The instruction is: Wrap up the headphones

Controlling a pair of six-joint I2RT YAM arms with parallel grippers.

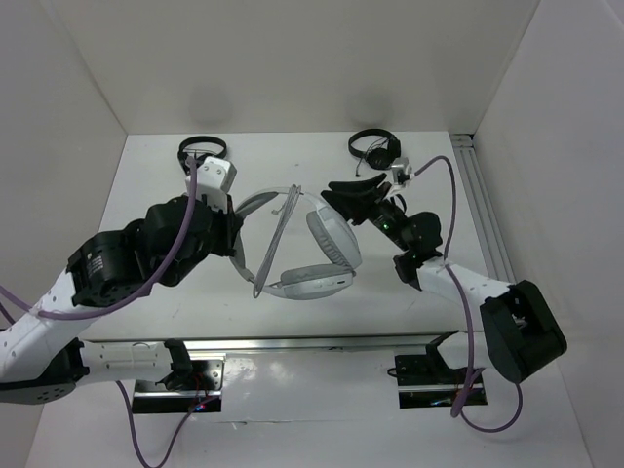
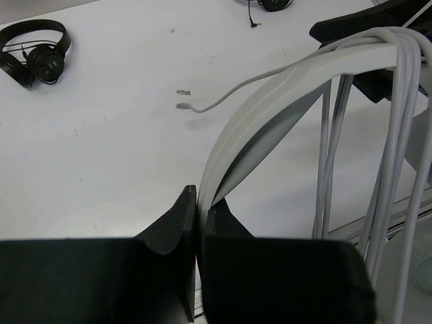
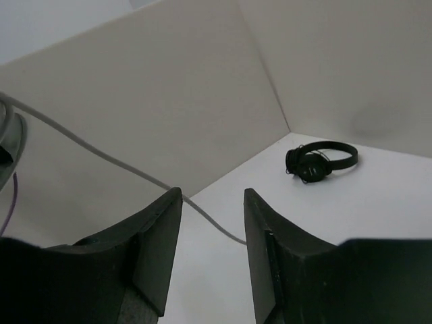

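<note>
It was a lab robot booth. A white table (image 1: 292, 161) with two black headphones on it sat boxed in by plain white walls (image 1: 292, 58). Two robot arms (image 1: 127, 263) were bolted to a metal plate (image 1: 292, 366) behind the fingers (image 3: 155, 250). Purple cables (image 1: 181, 229) trailed from them, and an aluminium rail (image 1: 485, 214) ran to their right.

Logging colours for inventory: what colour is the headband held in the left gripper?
Light grey-white; the headband shows best in the left wrist view.
</note>
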